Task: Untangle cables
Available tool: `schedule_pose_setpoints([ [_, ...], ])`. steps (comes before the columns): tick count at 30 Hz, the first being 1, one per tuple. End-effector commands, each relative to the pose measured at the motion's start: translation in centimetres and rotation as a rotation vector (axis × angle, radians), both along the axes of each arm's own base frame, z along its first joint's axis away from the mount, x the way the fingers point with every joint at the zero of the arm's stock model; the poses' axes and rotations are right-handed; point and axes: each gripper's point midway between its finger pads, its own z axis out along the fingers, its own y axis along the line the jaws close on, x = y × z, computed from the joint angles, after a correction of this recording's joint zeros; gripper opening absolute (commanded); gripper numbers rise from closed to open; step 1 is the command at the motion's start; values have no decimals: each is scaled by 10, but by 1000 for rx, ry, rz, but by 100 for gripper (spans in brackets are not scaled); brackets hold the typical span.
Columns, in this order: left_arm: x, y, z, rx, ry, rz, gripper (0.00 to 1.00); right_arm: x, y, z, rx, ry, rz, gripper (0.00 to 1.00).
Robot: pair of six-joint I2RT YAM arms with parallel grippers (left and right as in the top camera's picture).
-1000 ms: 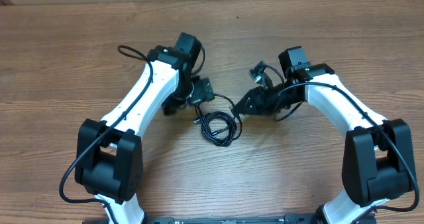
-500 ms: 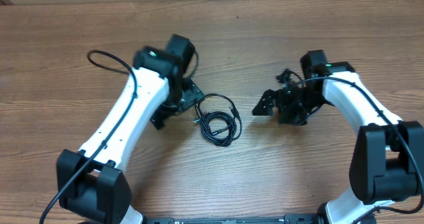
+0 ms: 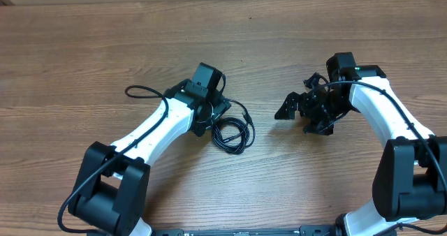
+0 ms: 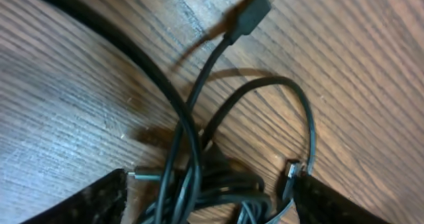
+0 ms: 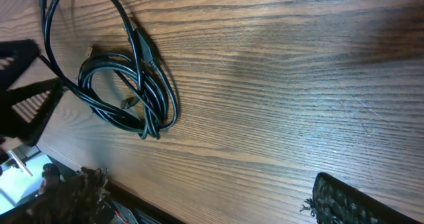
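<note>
The cables (image 3: 232, 134) are thin black cords, bunched in a small coil on the wooden table (image 3: 84, 47) between the two arms. My left gripper (image 3: 217, 119) is down on the coil's left edge. In the left wrist view the bundle (image 4: 215, 187) lies between its spread fingers (image 4: 93, 201), and one plug (image 4: 252, 7) points away. My right gripper (image 3: 295, 116) stands open to the right of the coil, apart from it. The right wrist view shows the coil (image 5: 129, 91) far off, with nothing between the fingers (image 5: 351, 201).
A thicker black wire (image 3: 143, 91) fixed to the left arm loops out over the table to the left. Part of my base (image 5: 159, 201) shows at the bottom of the right wrist view.
My right gripper has opened and drawn back to the right, away from the coil. My left arm swung out, then came down on the coil, its jaws narrowing a little.
</note>
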Motion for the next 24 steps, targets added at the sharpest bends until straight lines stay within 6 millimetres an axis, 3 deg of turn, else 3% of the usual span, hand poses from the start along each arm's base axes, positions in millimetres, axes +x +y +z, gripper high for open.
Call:
schedule_pose_setpoints([
  [1,-7,9,-25,72,33,-36,68,6,5,13,27,-40,-3,100],
  [6,0,9,-40,102,18,-91,41,5,22,25,144,-36,-4,100],
  [7,3,9,-40,110,3,-119,27,6,25,26,154,-43,3,100],
  [10,8,14,-39,150,-26,-156,4,5,31,26,154,-49,26,100],
  [13,16,17,-33,178,-57,-256,4,1,43,26,155,-59,70,100],
  [18,33,16,-12,155,-115,-535,4,-10,80,24,150,-102,201,92],
  [24,45,14,21,-52,-189,-714,4,-17,117,10,18,-235,377,88],
])
